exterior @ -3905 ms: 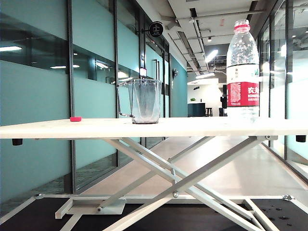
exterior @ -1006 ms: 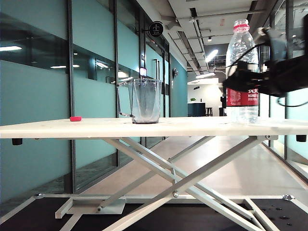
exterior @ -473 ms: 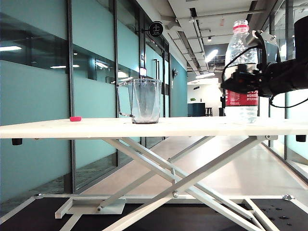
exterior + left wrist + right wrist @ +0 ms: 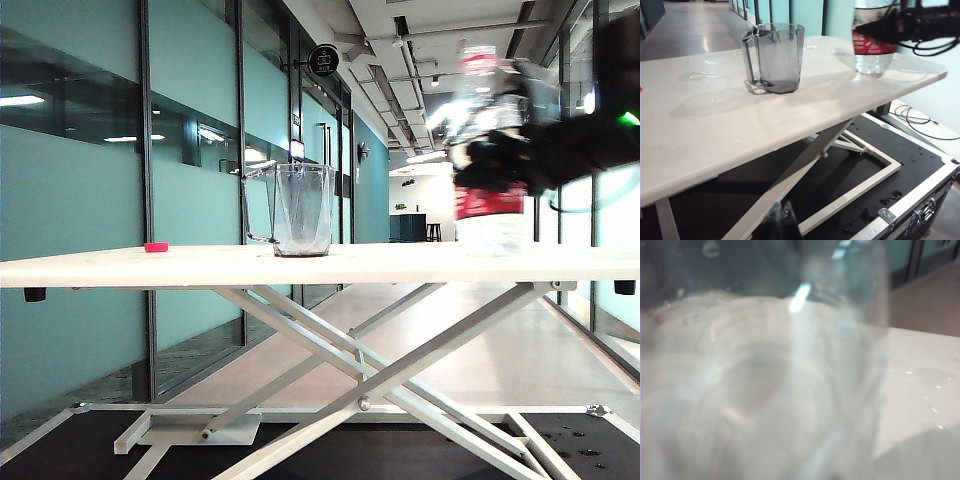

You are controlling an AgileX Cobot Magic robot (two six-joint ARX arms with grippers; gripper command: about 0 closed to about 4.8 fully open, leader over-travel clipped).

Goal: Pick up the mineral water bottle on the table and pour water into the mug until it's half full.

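Since a second ago, the right claw [image 4: 490, 160] has closed round the mineral water bottle [image 4: 486, 215], now blurred and shifting toward the mug [image 4: 300, 208]. Grasp done; carrying and pouring remain, the mug looking empty. Left claw is barely in sight.

Right arm: mine, reaching in level.
Right gripper [image 4: 487, 160]: jaws wrapped around the mineral water bottle [image 4: 487, 215] (picture blurred).
Left gripper: only its fingertips show in my views.
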